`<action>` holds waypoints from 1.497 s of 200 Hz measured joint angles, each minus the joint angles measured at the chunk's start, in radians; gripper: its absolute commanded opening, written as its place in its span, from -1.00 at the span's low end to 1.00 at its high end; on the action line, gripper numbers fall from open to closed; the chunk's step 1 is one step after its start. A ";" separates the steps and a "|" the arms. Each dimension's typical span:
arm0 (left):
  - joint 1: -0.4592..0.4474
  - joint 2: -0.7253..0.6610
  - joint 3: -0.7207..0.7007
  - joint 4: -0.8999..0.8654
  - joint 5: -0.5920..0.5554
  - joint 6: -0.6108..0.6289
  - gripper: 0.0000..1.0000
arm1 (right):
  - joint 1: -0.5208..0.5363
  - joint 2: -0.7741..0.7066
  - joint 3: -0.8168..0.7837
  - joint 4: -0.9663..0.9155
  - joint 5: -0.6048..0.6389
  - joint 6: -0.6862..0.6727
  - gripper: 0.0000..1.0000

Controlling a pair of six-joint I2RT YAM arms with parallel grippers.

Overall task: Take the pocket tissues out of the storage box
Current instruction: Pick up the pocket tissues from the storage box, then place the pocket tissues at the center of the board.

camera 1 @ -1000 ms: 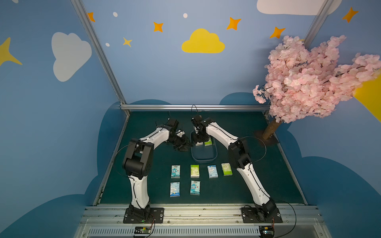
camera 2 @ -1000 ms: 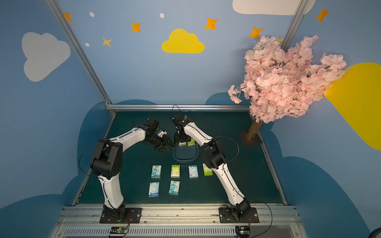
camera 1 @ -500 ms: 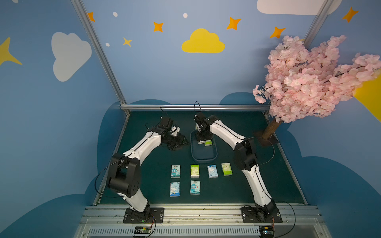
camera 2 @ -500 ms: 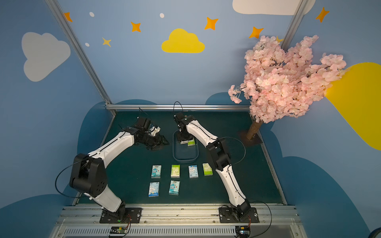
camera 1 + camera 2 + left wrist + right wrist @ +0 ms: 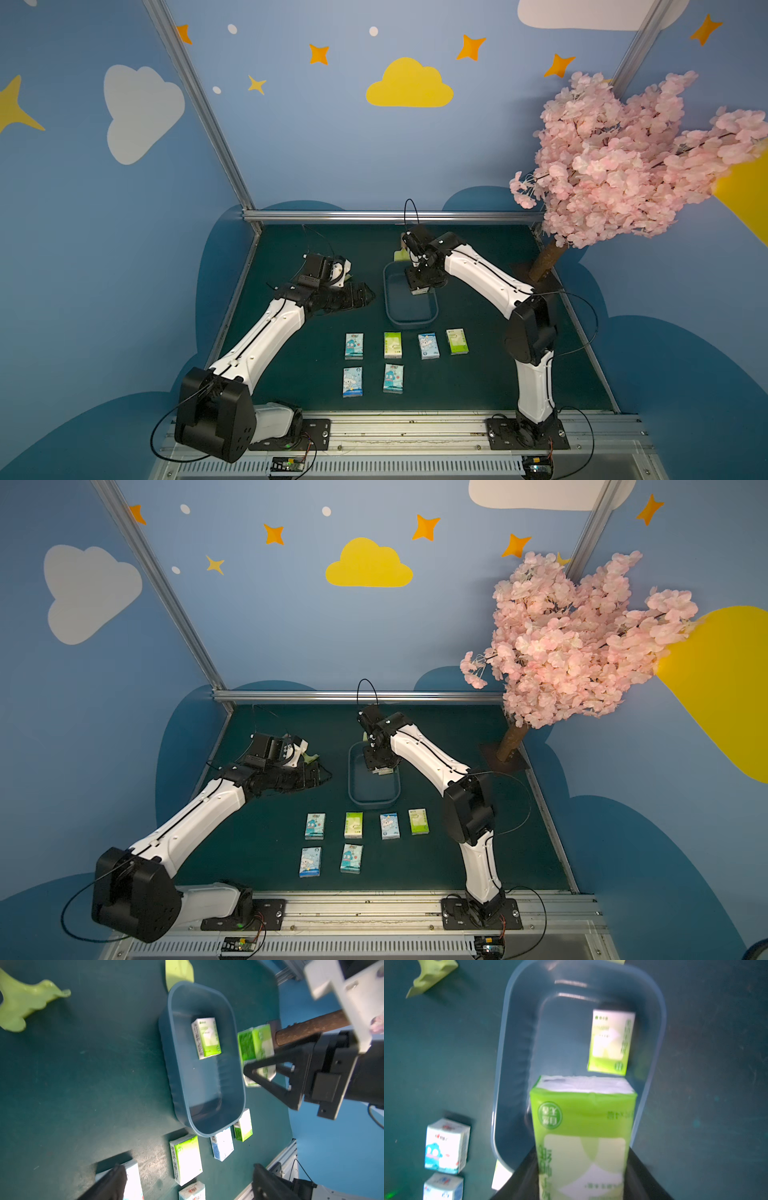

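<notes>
The storage box [image 5: 409, 322] [image 5: 374, 802], a dark slate-blue tray, sits mid-table. My right gripper [image 5: 419, 286] [image 5: 581, 1159] hangs over its far half, shut on a green and white packet of pocket tissues [image 5: 583, 1136] [image 5: 255, 1047] held clear of the floor. A second green packet [image 5: 611, 1043] [image 5: 206, 1038] lies flat inside the box. Several more packets, light blue [image 5: 354, 345] and green [image 5: 392, 345], lie in two rows on the mat in front of the box. My left gripper [image 5: 365, 295] [image 5: 189, 1169] is open and empty, left of the box.
Yellow-green toy garden tools lie on the mat: one [image 5: 22, 1005] beyond my left gripper, one [image 5: 400, 255] behind the box. The pink blossom tree's trunk [image 5: 544, 262] stands at the back right. A metal rail [image 5: 395, 216] bounds the back of the table.
My left arm has drawn back leftwards from the box's rim and its gripper has opened wide. My right gripper has closed on the green packet and lifted it off the box's floor.
</notes>
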 measured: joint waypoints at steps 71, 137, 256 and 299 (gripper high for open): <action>0.000 -0.161 -0.142 0.114 0.002 0.079 1.00 | 0.138 -0.290 -0.293 -0.094 -0.010 0.147 0.07; 0.000 -0.296 -0.278 0.255 -0.025 0.122 1.00 | 0.275 -0.399 -0.497 -0.127 -0.049 0.388 0.08; 0.000 -0.372 -0.334 0.305 -0.038 0.179 1.00 | 0.366 -0.403 -0.715 -0.074 -0.156 0.608 0.09; 0.000 -0.380 -0.340 0.305 -0.037 0.183 1.00 | 0.366 -0.333 -0.718 -0.045 -0.169 0.598 0.10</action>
